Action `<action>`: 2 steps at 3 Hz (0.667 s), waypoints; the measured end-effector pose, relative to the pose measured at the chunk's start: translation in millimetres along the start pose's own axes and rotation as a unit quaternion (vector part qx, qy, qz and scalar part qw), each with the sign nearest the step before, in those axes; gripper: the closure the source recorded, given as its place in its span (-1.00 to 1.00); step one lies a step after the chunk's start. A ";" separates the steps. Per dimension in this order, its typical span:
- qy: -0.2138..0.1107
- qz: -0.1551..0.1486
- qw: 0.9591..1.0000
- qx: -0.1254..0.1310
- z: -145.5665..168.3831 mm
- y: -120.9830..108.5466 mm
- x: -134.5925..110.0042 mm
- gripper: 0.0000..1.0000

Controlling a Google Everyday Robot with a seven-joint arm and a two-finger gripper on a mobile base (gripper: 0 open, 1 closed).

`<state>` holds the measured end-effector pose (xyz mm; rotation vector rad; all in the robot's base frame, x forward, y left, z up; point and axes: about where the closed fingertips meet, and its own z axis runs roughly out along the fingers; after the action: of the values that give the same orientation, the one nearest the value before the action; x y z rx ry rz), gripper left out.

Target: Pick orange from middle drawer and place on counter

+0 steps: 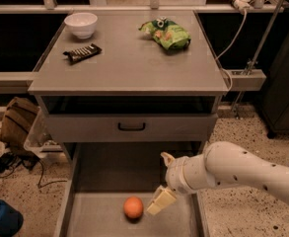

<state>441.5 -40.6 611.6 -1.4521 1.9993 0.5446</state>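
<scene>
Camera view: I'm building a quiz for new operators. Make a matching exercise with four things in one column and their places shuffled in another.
1 orange
2 white bowl
3 green bag
4 hand

A counter, far left corner
B over the middle drawer, just right of the orange
C on the middle drawer's floor
D counter, far side, right of centre

Pairs: 1-C, 2-A, 3-D, 4-B

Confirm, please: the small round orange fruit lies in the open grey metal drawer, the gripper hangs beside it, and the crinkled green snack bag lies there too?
No: the camera view shows the crinkled green snack bag on the flat grey counter top. The small round orange fruit does lie in the open grey metal drawer, the gripper beside it.
</scene>
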 end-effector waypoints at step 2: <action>0.000 0.001 1.000 0.000 24.8 5.8 5.0 -1.00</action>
<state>440.6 -26.4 589.8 -1.4506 2.0013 0.5452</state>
